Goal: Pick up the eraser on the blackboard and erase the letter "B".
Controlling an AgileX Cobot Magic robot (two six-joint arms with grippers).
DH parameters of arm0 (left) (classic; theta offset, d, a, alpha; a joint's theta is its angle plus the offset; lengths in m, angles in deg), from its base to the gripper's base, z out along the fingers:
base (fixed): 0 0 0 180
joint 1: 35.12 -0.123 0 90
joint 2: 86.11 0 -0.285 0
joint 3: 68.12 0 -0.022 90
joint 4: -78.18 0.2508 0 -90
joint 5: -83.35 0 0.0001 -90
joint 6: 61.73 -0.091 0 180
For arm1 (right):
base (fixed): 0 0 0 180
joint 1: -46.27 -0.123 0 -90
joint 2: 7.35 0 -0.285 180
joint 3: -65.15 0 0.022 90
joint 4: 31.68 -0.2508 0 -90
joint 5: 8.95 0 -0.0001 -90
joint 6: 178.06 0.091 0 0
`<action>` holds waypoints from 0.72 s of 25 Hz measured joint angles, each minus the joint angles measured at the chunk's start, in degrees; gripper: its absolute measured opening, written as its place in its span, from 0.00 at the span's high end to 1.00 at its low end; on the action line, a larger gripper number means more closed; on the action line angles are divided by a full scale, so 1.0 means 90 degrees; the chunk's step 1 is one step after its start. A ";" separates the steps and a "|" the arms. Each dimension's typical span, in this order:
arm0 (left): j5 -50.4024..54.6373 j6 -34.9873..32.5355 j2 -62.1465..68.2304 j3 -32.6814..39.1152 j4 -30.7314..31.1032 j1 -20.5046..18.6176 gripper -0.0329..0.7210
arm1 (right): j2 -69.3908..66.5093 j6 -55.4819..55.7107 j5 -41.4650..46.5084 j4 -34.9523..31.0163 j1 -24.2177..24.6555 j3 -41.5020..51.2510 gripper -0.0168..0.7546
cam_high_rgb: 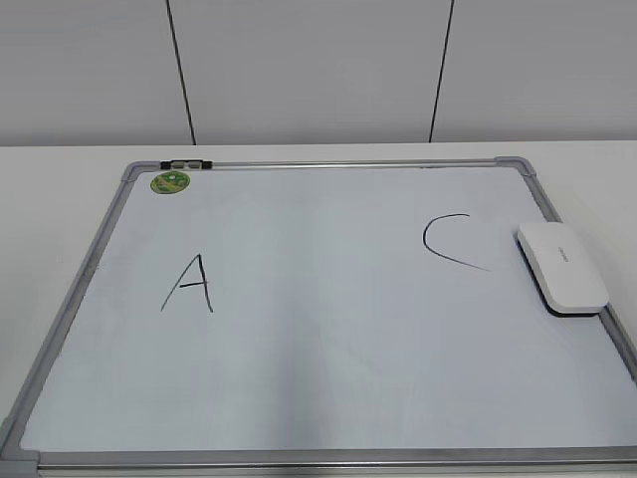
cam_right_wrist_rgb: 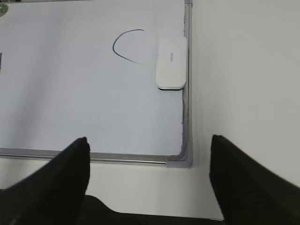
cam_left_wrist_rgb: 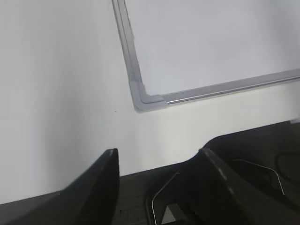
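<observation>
Two letters only are legible on the blackboard [cam_high_rgb: 318, 378]: an "A" [cam_high_rgb: 189, 285] at left and a "C" [cam_high_rgb: 450, 242] at right. No letter "B" shows between them in any view; that stretch of surface reads clean.

Eraser [cam_high_rgb: 560, 268]: lies flat on the board at its right edge, just beside the "C" and against the frame. White, smooth plastic shell, rounded-rectangle, low profile, with a dark underside strip showing at the near end, probably felt. Judged light and rigid; the glossy top may be slippery, so hold is best taken across the narrow width, on the long side walls at mid-length. The frame-side wall has little clearance for a finger.

Board: glossy white surface, thin silver-grey metal frame, grey corner caps, green round sticker [cam_high_rgb: 170, 182] at the top-left corner. It rests on a plain white counter [cam_high_rgb: 60, 169].

Left end effector [cam_left_wrist_rgb: 159, 168]: jaws apart, empty, hanging over the counter near the board's corner. Right end effector [cam_right_wrist_rgb: 150, 164]: jaws wide apart, empty, near the board's lower-right corner, well short of the eraser.
</observation>
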 joint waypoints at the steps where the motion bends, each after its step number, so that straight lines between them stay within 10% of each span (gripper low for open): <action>1: 0.0000 0.0013 -0.0127 0.0000 0.0064 0.0000 0.44 | 0.0269 0.0000 0.0004 0.0101 0.0000 0.0207 0.21; 18: -0.0932 0.0179 -0.0328 0.1156 0.0503 0.0000 0.44 | 0.1537 0.0000 -0.0330 0.0600 0.0000 0.2744 0.21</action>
